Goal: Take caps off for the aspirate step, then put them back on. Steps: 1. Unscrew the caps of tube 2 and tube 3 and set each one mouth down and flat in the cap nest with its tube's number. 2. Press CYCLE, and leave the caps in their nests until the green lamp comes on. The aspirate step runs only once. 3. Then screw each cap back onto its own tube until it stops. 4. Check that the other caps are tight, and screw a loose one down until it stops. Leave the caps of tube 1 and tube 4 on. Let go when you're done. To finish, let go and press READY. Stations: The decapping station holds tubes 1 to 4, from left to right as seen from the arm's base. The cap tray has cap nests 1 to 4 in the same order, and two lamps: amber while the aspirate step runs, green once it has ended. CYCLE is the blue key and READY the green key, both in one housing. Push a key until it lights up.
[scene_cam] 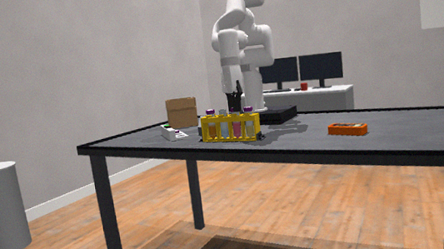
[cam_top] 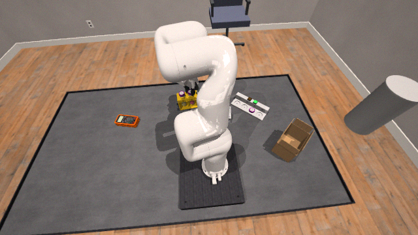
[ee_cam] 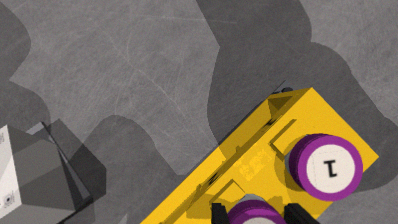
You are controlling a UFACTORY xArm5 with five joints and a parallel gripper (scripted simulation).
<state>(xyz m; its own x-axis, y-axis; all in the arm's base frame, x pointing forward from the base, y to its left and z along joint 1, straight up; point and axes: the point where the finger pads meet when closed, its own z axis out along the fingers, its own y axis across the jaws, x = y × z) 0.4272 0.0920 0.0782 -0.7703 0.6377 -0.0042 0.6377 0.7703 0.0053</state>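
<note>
The yellow decapping station [cam_top: 187, 100] stands on the grey mat just beyond the arm. In the wrist view, the purple cap marked 1 [ee_cam: 330, 167] sits on its tube. My gripper [ee_cam: 255, 216] is shut on the neighbouring purple cap of tube 2 [ee_cam: 256, 212], which rests on top of that tube; the frame edge cuts it off. From the side, the gripper [scene_cam: 235, 107] comes straight down onto the rack [scene_cam: 231, 128]. The cap tray [cam_top: 249, 106] lies to the right with its green lamp [cam_top: 255, 102] lit and one purple cap [cam_top: 251, 110] in the third nest.
A grey housing [ee_cam: 22, 175] shows at the left edge of the wrist view. An orange multimeter [cam_top: 127, 120] lies on the mat to the left. An open cardboard box [cam_top: 292, 140] lies to the right. A grey cylinder [cam_top: 380, 104] stands off the table.
</note>
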